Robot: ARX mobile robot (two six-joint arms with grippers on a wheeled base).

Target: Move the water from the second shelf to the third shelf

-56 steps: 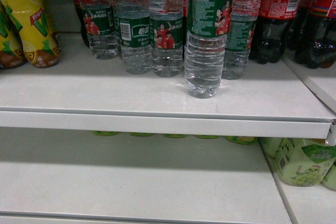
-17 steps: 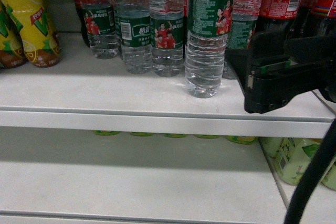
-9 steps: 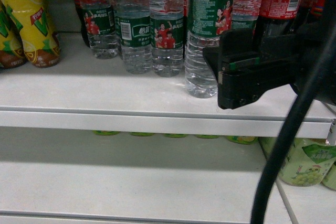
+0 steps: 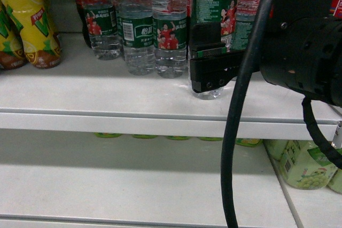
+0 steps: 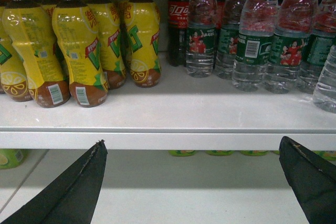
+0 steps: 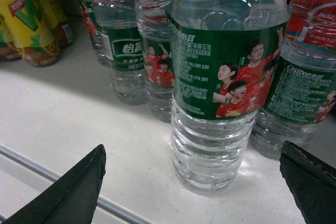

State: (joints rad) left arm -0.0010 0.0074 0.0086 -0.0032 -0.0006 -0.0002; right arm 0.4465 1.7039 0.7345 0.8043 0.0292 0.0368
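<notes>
Several water bottles with dark green labels stand on the upper shelf. One water bottle stands alone in front of the row. My right gripper is open and level with this bottle's lower half, hiding that part in the head view. In the right wrist view the bottle stands just ahead of the two fingers, centred between them and untouched. My left gripper is open and empty, facing the shelf's front edge. It is out of the head view.
Yellow tea bottles fill the left of the upper shelf, and cola bottles stand behind the water. The lower shelf has green drink bottles at its right. My right arm's black cable hangs across the front.
My right arm came in from the right and moved left and inward, until its open gripper reached the front water bottle. The bottles have not moved.
</notes>
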